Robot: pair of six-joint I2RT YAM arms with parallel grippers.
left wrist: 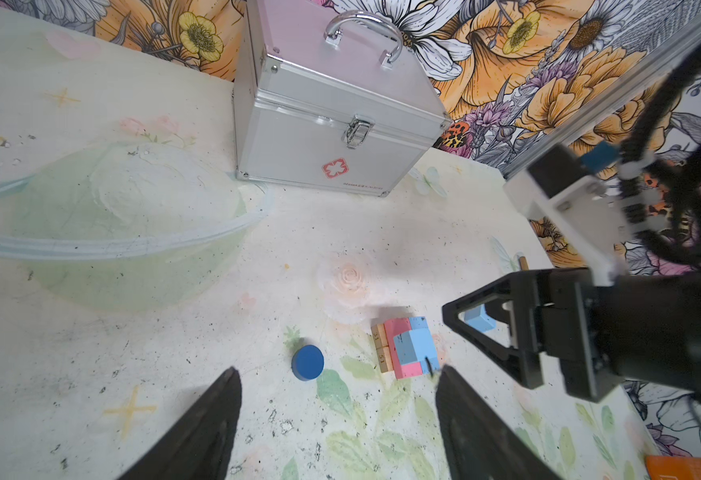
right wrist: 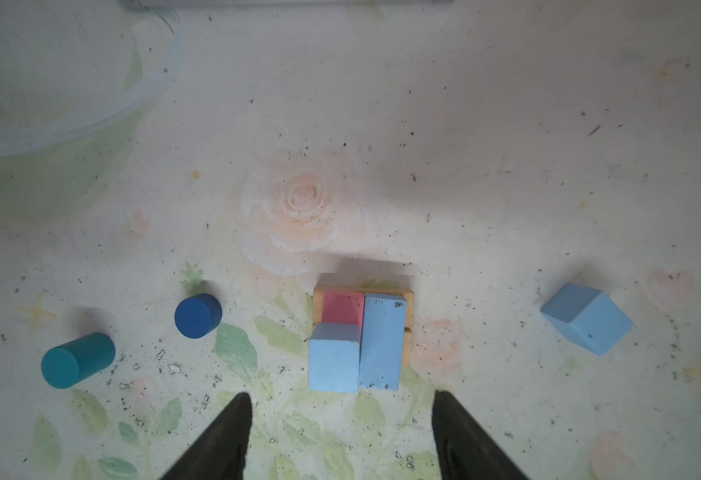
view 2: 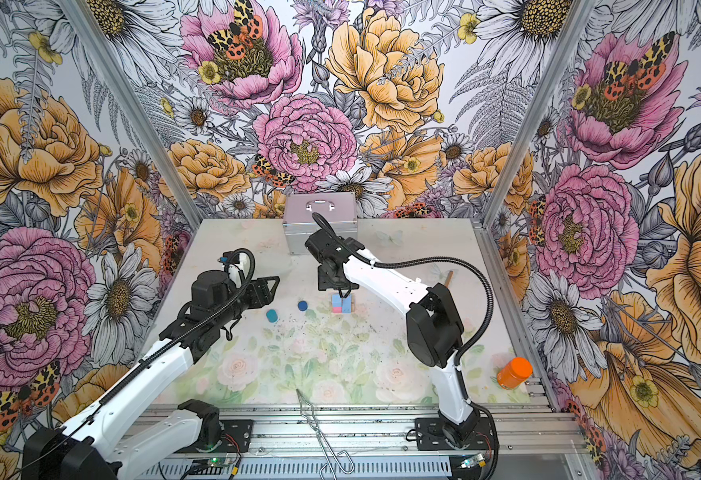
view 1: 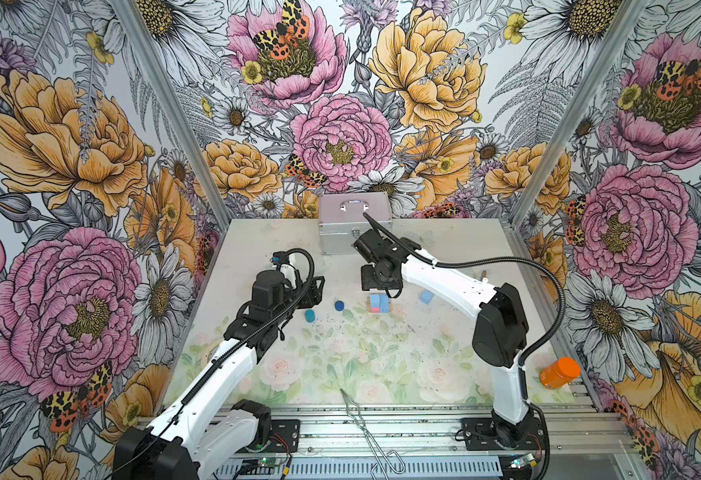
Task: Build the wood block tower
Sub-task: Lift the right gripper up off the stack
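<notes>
Right wrist: end effector [right wrist: 341,395] spread (MT).

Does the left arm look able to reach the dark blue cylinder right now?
Probably yes: the dark blue cylinder stands free just ahead of its open jaws, nothing between, and the block stack sits apart.

Blue cube [right wrist: 334,357] and slab [right wrist: 382,340] look like painted wood, matt and kinda chalky, with little dark chips in the paint. Planks [right wrist: 409,307] underneath are bare tan wood. Case [left wrist: 332,120] is brushed silver metal, and its handle [left wrist: 363,25] is shiny chrome. Ringed green shape is just flat print on the table. Table [right wrist: 465,166] is matt, printed and gritty with dark specks. Jar [view 1: 559,372] looks like smooth orange plastic.
</notes>
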